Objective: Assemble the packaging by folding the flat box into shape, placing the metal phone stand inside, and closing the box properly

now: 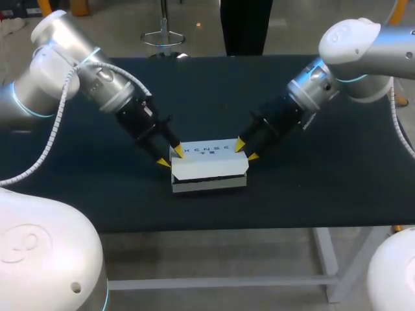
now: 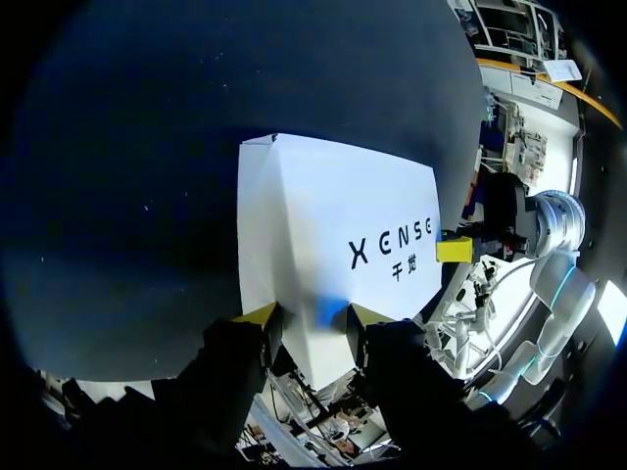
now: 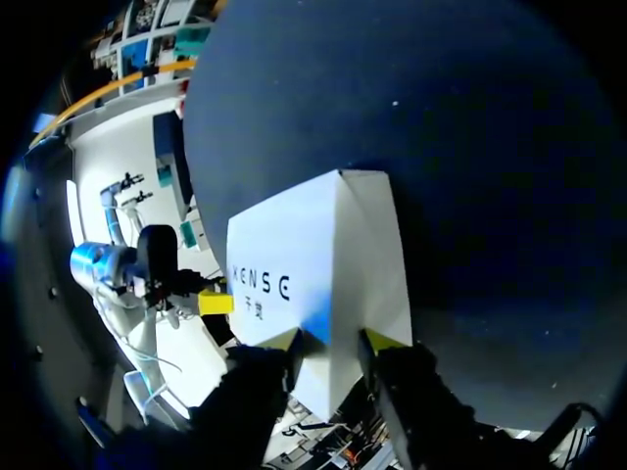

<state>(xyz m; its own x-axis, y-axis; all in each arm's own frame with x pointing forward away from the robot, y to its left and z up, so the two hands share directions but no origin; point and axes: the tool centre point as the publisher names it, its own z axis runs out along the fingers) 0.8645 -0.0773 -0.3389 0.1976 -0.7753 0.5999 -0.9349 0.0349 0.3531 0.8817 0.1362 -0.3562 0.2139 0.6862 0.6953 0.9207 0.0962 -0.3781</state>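
Cannot see inside white box [image 1: 209, 183] beneath its top panel [image 1: 211, 165]. Left gripper [image 1: 170, 157] and right gripper [image 1: 246, 150] both touch box ends. Cut off at head view's edges: left arm [image 1: 71, 71], right arm [image 1: 366, 48].

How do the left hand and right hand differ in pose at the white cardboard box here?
The left hand meets the white cardboard box at its left end, slanting in from the left; the right hand meets its right end, slanting in from the right. Shared: both part shut, yellow tips against the box's ends.
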